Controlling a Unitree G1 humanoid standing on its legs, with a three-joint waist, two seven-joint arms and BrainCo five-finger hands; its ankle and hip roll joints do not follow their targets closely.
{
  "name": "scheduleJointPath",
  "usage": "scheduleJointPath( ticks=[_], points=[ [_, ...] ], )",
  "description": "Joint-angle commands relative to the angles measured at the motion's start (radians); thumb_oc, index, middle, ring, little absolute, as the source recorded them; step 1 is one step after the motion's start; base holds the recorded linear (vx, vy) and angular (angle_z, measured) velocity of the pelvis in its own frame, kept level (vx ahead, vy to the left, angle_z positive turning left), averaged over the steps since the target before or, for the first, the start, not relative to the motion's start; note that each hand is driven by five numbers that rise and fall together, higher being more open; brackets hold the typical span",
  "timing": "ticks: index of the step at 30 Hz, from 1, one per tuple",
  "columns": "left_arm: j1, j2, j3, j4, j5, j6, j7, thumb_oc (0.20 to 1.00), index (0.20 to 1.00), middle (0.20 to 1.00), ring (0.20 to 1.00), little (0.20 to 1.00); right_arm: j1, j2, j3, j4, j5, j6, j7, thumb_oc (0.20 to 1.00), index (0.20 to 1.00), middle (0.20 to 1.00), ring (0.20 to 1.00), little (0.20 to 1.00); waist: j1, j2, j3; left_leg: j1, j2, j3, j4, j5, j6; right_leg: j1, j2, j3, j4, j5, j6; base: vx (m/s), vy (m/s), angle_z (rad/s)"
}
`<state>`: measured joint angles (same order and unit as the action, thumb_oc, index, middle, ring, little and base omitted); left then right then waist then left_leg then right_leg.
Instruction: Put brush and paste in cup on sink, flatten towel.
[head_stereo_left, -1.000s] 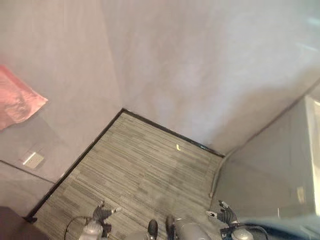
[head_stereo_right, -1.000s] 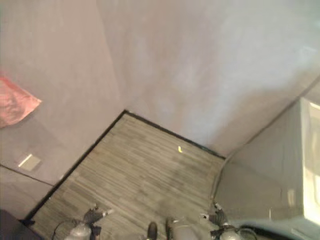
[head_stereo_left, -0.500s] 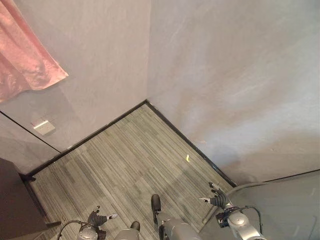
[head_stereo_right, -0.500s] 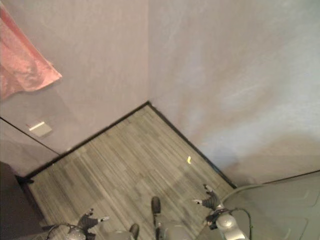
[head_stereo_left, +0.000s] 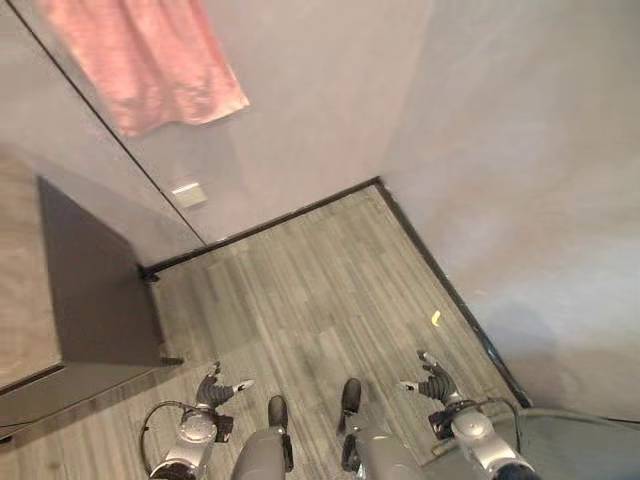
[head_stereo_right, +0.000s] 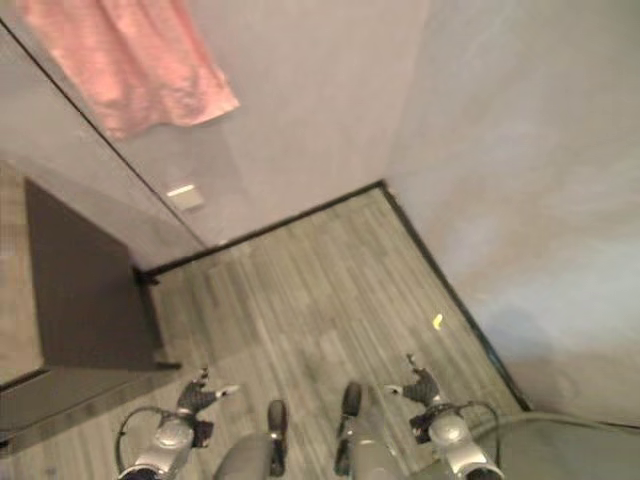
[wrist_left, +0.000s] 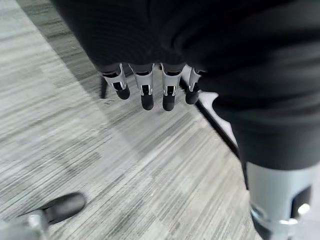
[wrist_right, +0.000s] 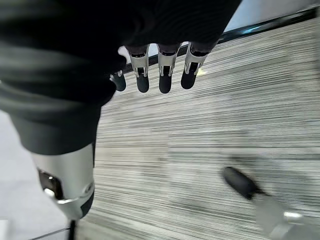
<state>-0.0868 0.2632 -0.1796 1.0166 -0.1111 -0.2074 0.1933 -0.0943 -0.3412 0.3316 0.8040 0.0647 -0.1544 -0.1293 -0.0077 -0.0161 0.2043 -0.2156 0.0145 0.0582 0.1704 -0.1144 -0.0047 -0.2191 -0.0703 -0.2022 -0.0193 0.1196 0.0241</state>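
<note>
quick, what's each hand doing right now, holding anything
Left hand: open, fingers relaxed over the floor, holding nothing.
Right hand: open, fingers relaxed over the floor, holding nothing.

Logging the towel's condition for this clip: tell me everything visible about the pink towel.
The pink towel hangs against the grey wall at the upper left of the head views, well above the striped floor. It looks like soft, slightly mottled cloth, draped with vertical folds rather than spread flat. Its lower edge runs slanted, ending in a loose corner at the lower right. Its top is cut off by the picture edge, so what it hangs from cannot be told. A dark line crosses the wall beside it. Neither hand touches it.
</note>
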Motion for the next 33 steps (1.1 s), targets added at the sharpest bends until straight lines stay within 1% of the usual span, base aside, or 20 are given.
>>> scheduleJointPath(
  ticks=[1,2,4,5,6,9,12,14,16,17,18,20,22,23,24,26,27,29,32,33],
  points=[
    [0.032,0.060,-0.039,-0.093,0.011,-0.028,0.005,1.000,1.000,1.000,1.000,1.000,0.042,0.010,-0.040,-0.025,0.033,-0.025,-0.001,1.000,1.000,1.000,1.000,1.000,0.019,-0.009,-0.041,0.045,-0.082,-0.010,0.024,0.001,0.038,0.032,-0.045,0.097,0.273,-0.173,0.080,0.28,0.329,0.04],
    [0.059,0.070,-0.043,-0.145,0.025,-0.024,-0.007,1.000,1.000,1.000,1.000,1.000,0.053,0.012,-0.052,-0.040,0.040,-0.021,0.005,1.000,1.000,1.000,1.000,1.000,0.019,0.004,-0.048,0.084,-0.101,-0.036,0.017,-0.008,0.052,0.018,-0.065,0.105,0.381,-0.156,0.076,0.43,0.485,0.34],
    [0.069,0.088,-0.050,-0.194,0.027,-0.021,-0.021,1.000,1.000,1.000,1.000,1.000,0.071,0.014,-0.068,-0.061,0.056,-0.022,0.008,1.000,1.000,1.000,1.000,1.000,-0.005,0.026,-0.037,0.143,-0.114,-0.097,-0.001,-0.002,0.065,-0.045,-0.031,0.158,0.575,-0.124,0.065,0.36,0.314,0.69],
    [0.064,0.093,-0.062,-0.195,0.035,-0.021,-0.025,1.000,1.000,1.000,1.000,1.000,0.078,0.013,-0.075,-0.078,0.069,-0.026,0.010,1.000,1.000,1.000,1.000,1.000,-0.036,0.031,-0.045,0.167,-0.116,-0.138,-0.019,0.018,0.063,-0.078,0.059,0.221,0.605,-0.131,0.068,0.27,0.128,1.25],
    [0.057,0.095,-0.072,-0.183,0.044,-0.024,-0.031,1.000,1.000,1.000,1.000,1.000,0.089,0.016,-0.083,-0.080,0.078,-0.029,0.013,1.000,1.000,1.000,1.000,1.000,-0.059,0.028,-0.049,0.187,-0.125,-0.171,-0.027,0.028,0.061,-0.105,0.125,0.261,0.589,-0.135,0.073,0.29,0.121,1.58],
    [0.042,0.084,-0.066,-0.163,0.043,-0.024,-0.020,1.000,1.000,1.000,1.000,1.000,0.082,0.022,-0.070,-0.094,0.080,-0.033,0.007,1.000,1.000,1.000,1.000,1.000,-0.048,0.031,-0.060,0.243,-0.118,-0.188,-0.051,0.039,0.039,-0.175,0.056,0.140,0.419,-0.123,0.067,0.32,0.048,0.83],
    [0.020,0.076,-0.080,-0.140,0.046,-0.024,-0.025,1.000,1.000,1.000,1.000,1.000,0.086,0.023,-0.063,-0.103,0.092,-0.037,0.004,1.000,1.000,1.000,1.000,1.000,-0.103,0.022,-0.058,0.322,-0.137,-0.264,-0.075,0.026,0.025,-0.209,0.113,0.219,0.162,-0.029,0.112,0.42,0.009,0.19],
    [0.002,0.073,-0.082,-0.128,0.044,-0.023,-0.027,1.000,1.000,1.000,1.000,1.000,0.084,0.027,-0.060,-0.110,0.082,-0.029,-0.002,1.000,1.000,1.000,1.000,1.000,-0.117,0.017,-0.056,0.362,-0.136,-0.292,-0.086,0.009,0.017,-0.240,0.089,0.213,0.041,0.012,0.132,0.43,-0.010,0.49],
    [-0.003,0.069,-0.091,-0.123,0.054,-0.022,-0.030,1.000,1.000,1.000,1.000,1.000,0.091,0.026,-0.059,-0.109,0.065,-0.022,-0.001,1.000,1.000,1.000,1.000,1.000,-0.132,0.018,-0.055,0.409,-0.121,-0.325,-0.091,0.001,0.013,-0.237,0.094,0.231,0.031,0.029,0.139,0.45,-0.075,0.87],
    [-0.005,0.060,-0.103,-0.112,0.064,-0.021,-0.038,1.000,1.000,1.000,1.000,1.000,0.114,0.016,-0.068,-0.105,0.061,-0.024,0.004,1.000,1.000,1.000,1.000,1.000,-0.157,0.011,-0.081,0.434,-0.112,-0.363,-0.077,0.019,0.002,-0.214,0.117,0.318,0.060,0.068,0.131,0.48,-0.142,1.01],
    [-0.005,0.058,-0.109,-0.098,0.068,-0.019,-0.042,1.000,1.000,1.000,1.000,1.000,0.125,0.012,-0.072,-0.105,0.062,-0.023,0.005,1.000,1.000,1.000,1.000,1.000,-0.162,0.016,-0.095,0.439,-0.101,-0.376,-0.060,0.028,-0.007,-0.206,0.127,0.335,0.071,0.073,0.124,0.54,-0.188,1.01],
    [0.003,0.049,-0.107,-0.073,0.063,-0.013,-0.043,1.000,1.000,1.000,1.000,1.000,0.141,0.003,-0.066,-0.103,0.053,-0.018,0.011,1.000,1.000,1.000,1.000,1.000,-0.172,0.030,-0.119,0.444,-0.064,-0.390,-0.003,0.106,-0.060,-0.178,0.161,0.333,0.086,0.073,0.110,0.43,-0.188,0.77],
    [0.006,0.038,-0.111,-0.053,0.062,-0.004,-0.048,1.000,1.000,1.000,1.000,1.000,0.150,-0.006,-0.066,-0.107,0.043,-0.017,0.016,1.000,1.000,1.000,1.000,1.000,-0.180,0.033,-0.134,0.371,-0.018,-0.322,0.185,0.260,-0.140,-0.110,0.155,0.307,0.058,0.049,0.086,0.42,-0.187,0.57],
    [-0.001,0.039,-0.117,-0.050,0.069,-0.003,-0.050,1.000,1.000,1.000,1.000,1.000,0.147,-0.014,-0.060,-0.103,0.038,-0.017,0.014,1.000,1.000,1.000,1.000,1.000,-0.176,0.015,-0.127,0.297,0.001,-0.265,0.311,0.282,-0.133,-0.065,0.147,0.312,0.047,0.033,0.069,0.39,-0.208,0.56],
    [-0.007,0.042,-0.122,-0.056,0.069,-0.003,-0.051,1.000,1.000,1.000,1.000,1.000,0.137,-0.020,-0.053,-0.103,0.039,-0.016,0.009,1.000,1.000,1.000,1.000,1.000,-0.161,-0.008,-0.118,0.231,-0.022,-0.238,0.418,0.262,-0.100,-0.033,0.143,0.324,0.041,0.020,0.050,0.37,-0.228,0.63],
    [-0.009,0.048,-0.120,-0.067,0.065,0.001,-0.044,1.000,1.000,1.000,1.000,1.000,0.124,-0.030,-0.044,-0.115,0.037,-0.016,0.002,1.000,1.000,1.000,1.000,1.000,-0.148,-0.020,-0.106,0.196,-0.034,-0.204,0.479,0.241,-0.077,-0.011,0.146,0.327,0.048,0.005,0.032,0.25,-0.146,0.04],
    [-0.033,0.047,-0.119,-0.069,0.055,0.002,-0.032,1.000,1.000,1.000,1.000,1.000,0.094,-0.038,-0.033,-0.104,0.027,-0.014,-0.019,1.000,1.000,1.000,1.000,1.000,-0.125,-0.036,-0.085,0.093,0.021,-0.068,0.443,0.181,-0.045,0.036,0.130,0.327,0.051,-0.022,0.029,0.27,-0.087,-0.18],
    [-0.049,0.049,-0.122,-0.054,0.060,0.001,-0.027,1.000,1.000,1.000,1.000,1.000,0.080,-0.045,-0.021,-0.104,0.013,-0.013,-0.027,1.000,1.000,1.000,1.000,1.000,-0.103,-0.041,-0.085,0.019,0.064,0.033,0.261,0.124,-0.036,0.085,0.114,0.314,0.043,-0.060,0.034,0.38,-0.026,0.09],
    [-0.046,0.052,-0.119,-0.038,0.056,-0.001,-0.011,1.000,1.000,1.000,1.000,1.000,0.064,-0.040,-0.009,-0.091,-0.001,-0.012,-0.034,1.000,1.000,1.000,1.000,1.000,-0.077,-0.025,-0.087,0.018,0.067,-0.004,-0.002,0.151,-0.055,0.111,0.115,0.314,0.061,-0.106,0.046,0.33,0.128,-0.11],
    [-0.034,0.048,-0.113,-0.017,0.054,-0.002,-0.007,1.000,1.000,1.000,1.000,1.000,0.055,-0.041,0.006,-0.090,-0.028,-0.009,-0.030,1.000,1.000,1.000,1.000,1.000,-0.055,-0.016,-0.080,0.032,0.047,-0.104,-0.036,0.179,-0.065,0.132,0.118,0.336,0.102,-0.137,0.046,0.32,0.204,-0.48]
  ],
)
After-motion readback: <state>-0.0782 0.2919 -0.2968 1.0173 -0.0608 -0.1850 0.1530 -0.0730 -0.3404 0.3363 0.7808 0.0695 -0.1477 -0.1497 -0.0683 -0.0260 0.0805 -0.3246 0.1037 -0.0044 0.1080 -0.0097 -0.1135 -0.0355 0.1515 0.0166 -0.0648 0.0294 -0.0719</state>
